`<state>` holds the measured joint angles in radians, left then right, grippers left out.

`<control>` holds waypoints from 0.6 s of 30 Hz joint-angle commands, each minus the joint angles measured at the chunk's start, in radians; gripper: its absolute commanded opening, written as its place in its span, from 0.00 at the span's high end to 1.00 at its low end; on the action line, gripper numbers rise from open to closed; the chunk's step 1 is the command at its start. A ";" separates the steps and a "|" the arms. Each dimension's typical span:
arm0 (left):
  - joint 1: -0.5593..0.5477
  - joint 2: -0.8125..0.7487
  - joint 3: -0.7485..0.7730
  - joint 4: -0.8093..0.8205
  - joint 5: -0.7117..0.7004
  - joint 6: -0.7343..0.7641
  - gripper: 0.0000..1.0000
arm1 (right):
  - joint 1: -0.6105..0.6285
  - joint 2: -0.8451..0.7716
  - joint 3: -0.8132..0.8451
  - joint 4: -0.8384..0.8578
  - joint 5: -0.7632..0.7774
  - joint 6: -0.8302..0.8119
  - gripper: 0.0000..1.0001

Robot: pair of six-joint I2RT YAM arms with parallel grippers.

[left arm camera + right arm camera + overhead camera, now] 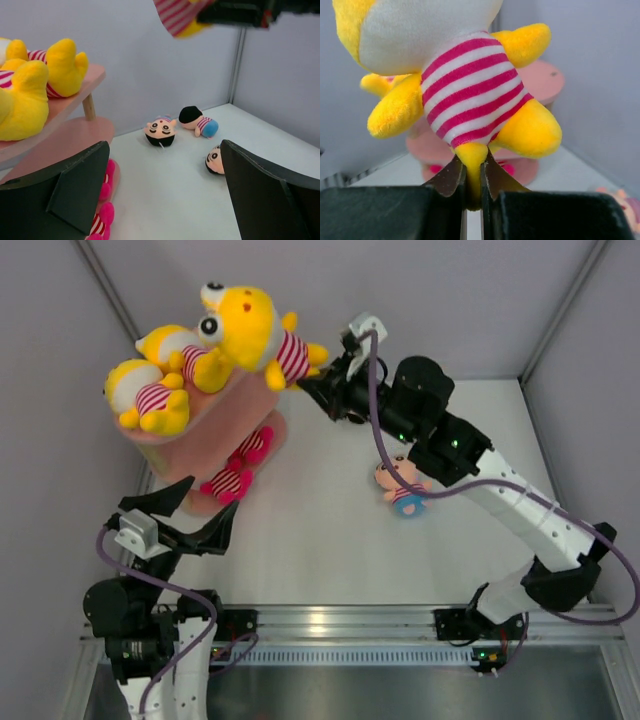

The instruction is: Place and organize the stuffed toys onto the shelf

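The right gripper [473, 176] pinches a foot of the fluffy yellow plush toy [470, 90] in a red-white striped shirt. The left gripper [165, 180] has its jaws wide apart.

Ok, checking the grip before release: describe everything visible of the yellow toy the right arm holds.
The yellow toy is soft plush with bulging white eyes, stubby limbs and a red-and-white striped shirt. It hangs in the air over the pink shelf, pinched by one yellow limb in the shut right end effector. Whether it touches the toys beneath is unclear.
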<state>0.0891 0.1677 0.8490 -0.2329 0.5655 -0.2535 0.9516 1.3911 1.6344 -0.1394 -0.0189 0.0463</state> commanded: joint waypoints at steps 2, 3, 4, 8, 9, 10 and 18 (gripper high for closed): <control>0.001 -0.040 0.015 -0.123 0.045 0.075 0.01 | -0.108 0.273 0.439 -0.294 0.086 -0.115 1.00; 0.000 -0.051 0.010 -0.152 0.009 0.104 0.01 | -0.120 0.396 0.631 -0.325 0.088 -0.121 1.00; 0.001 -0.054 0.002 -0.166 -0.012 0.118 0.01 | -0.144 0.458 0.727 -0.368 0.089 -0.122 1.00; -0.003 -0.059 -0.024 -0.192 -0.046 0.178 0.02 | -0.185 0.643 0.912 -0.198 0.122 -0.128 1.00; -0.009 -0.062 -0.031 -0.194 -0.046 0.187 0.02 | -0.192 0.661 0.874 -0.134 0.141 -0.112 1.00; -0.012 -0.063 -0.039 -0.194 -0.041 0.191 0.01 | -0.194 0.674 0.868 -0.088 0.148 -0.111 1.00; -0.031 -0.083 -0.105 -0.192 -0.050 0.227 0.01 | -0.177 0.807 0.952 0.092 0.140 -0.068 1.00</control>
<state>0.0677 0.1062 0.7570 -0.4362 0.5308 -0.0616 0.7620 2.2211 2.5065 -0.2306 0.1123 -0.0410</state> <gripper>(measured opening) 0.985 0.055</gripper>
